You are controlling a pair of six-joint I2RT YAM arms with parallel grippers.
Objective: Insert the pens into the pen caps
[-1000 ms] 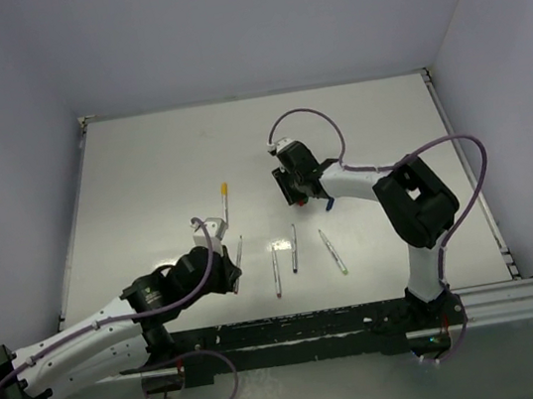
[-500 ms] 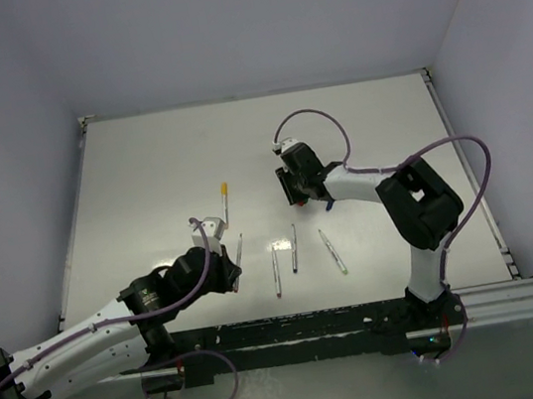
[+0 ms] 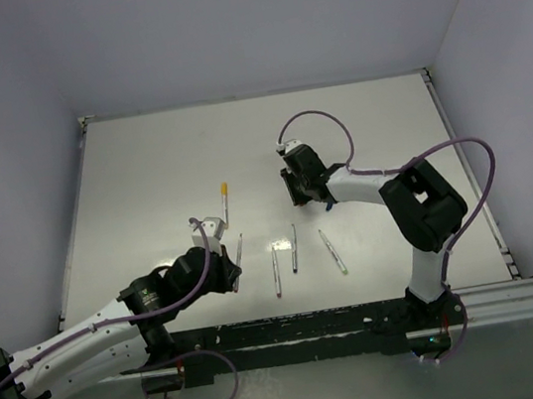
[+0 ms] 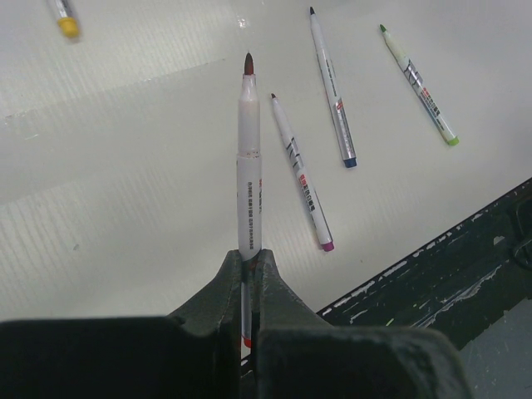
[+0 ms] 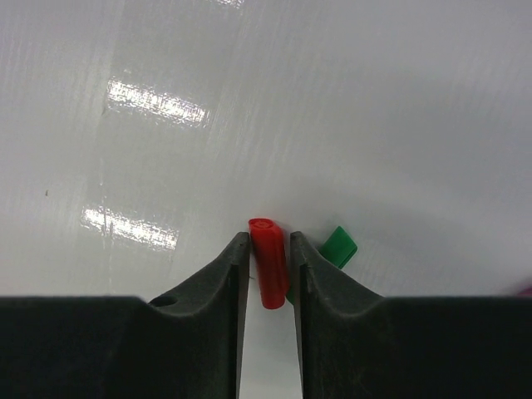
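My left gripper (image 3: 234,271) is shut on a pale pen with a red tip (image 4: 249,166), held low over the table with the tip pointing away. My right gripper (image 3: 299,195) is at mid-table with its fingers closing around a red cap (image 5: 268,262), which sits tilted between them. A green cap (image 5: 339,247) lies just behind the right finger. Three pens lie on the table: one purple-ended (image 4: 299,174), one blue-ended (image 4: 332,91) and one green-ended (image 4: 418,83). A pen with a yellow end (image 3: 225,201) lies farther back left.
The three loose pens (image 3: 294,248) lie in a row between the two arms near the front. A black rail (image 3: 365,320) runs along the table's near edge. A purple speck (image 5: 525,291) shows at the right wrist view's right edge.
My right gripper has shifted slightly to the right. My left gripper has stayed in place with its pen.
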